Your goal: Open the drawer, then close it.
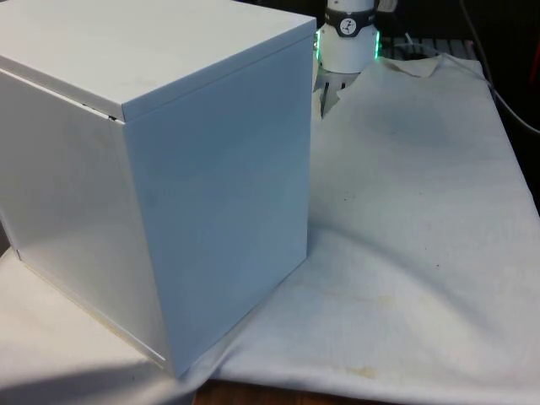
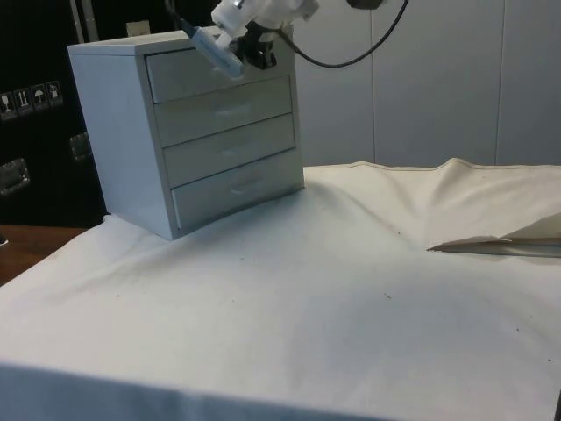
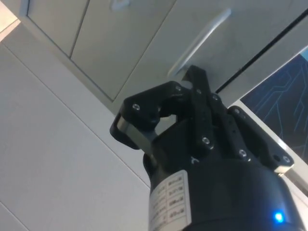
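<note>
Jaws drawn together with nothing between them, the gripper hovers at the handle of the top drawer. The white chest of drawers, all drawers shut, stands at the cloth-covered counter's far left in the side view.

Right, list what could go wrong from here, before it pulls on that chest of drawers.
1. The gripper is at the top drawer, but in the wrist view its tip sits near one end of a slim bar handle. An off-centre grip may slip or skew the drawer.
2. The chest of drawers stands free on a loose white cloth, so a pull might drag or tilt the whole chest instead of sliding the drawer.
</note>
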Controlling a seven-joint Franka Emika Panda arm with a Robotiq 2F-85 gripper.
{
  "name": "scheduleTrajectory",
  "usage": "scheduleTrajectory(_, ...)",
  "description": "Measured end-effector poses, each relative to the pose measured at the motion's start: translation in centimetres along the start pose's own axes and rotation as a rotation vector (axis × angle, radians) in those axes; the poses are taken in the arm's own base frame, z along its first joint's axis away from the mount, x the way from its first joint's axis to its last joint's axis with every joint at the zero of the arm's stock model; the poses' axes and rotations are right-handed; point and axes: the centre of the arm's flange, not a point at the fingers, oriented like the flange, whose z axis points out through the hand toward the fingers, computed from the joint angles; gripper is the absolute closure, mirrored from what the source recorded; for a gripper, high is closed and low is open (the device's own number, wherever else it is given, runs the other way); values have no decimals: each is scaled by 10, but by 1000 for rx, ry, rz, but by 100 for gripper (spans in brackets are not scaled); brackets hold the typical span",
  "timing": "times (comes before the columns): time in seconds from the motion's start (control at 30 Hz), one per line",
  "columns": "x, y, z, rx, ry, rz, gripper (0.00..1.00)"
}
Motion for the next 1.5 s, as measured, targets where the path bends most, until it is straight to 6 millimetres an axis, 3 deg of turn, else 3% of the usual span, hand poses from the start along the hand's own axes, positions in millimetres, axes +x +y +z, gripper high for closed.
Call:
scheduleTrajectory(0.33, 1, 0, -3, 0, 6, 7, 100)
scheduleTrajectory(1.5, -9, -40, -78, -31, -4, 52, 100)
